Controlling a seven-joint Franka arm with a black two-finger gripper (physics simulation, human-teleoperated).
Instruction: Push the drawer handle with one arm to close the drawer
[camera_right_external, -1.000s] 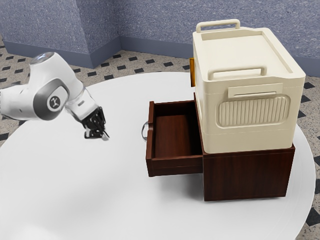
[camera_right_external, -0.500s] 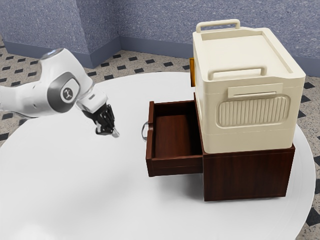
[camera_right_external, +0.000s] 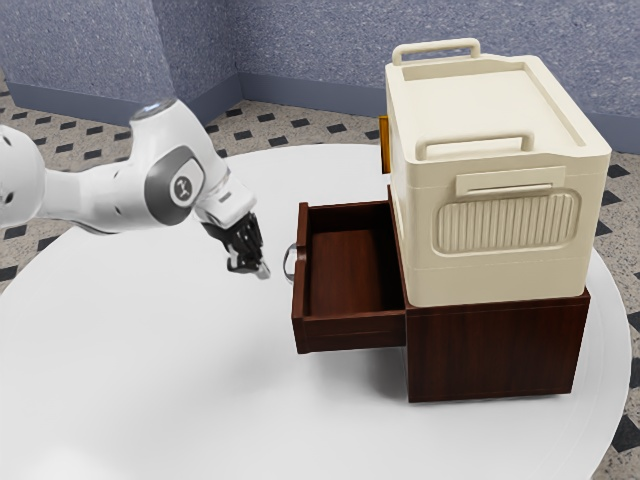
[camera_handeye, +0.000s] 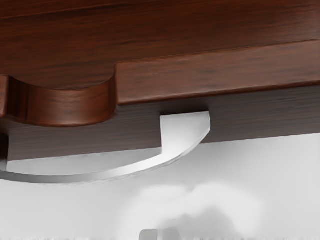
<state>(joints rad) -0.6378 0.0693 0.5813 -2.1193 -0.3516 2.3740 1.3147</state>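
Drawer (camera_right_external: 350, 332), one: dark reddish-brown wood with fine grain, open tray, standing well out of its matching cabinet (camera_right_external: 490, 350) on a white worktop (camera_right_external: 180, 360). Front panel with a rounded notch in its top edge. Handle (camera_right_external: 288, 262), one: silvery, bowed, fixed to the drawer's front on the arm's side.

Fingers (camera_right_external: 263, 271), black and pale grey, of a white arm (camera_right_external: 130, 195): pressed together, angled downward, near the drawer's handle and apart from it.

Exterior view only: the cabinet behind the drawer; on it a cream box (camera_right_external: 500, 240) with two top bars and a ribbed panel; farther back, speckled blue walls (camera_right_external: 330, 45) and a patterned floor (camera_right_external: 310, 125).

Wrist view only: the handle's flat, flared foot (camera_handeye: 186, 129) meeting the drawer's front beside the notch; the grain inside the drawer; the fingers' blunt grey tips (camera_handeye: 148, 234), side by side.
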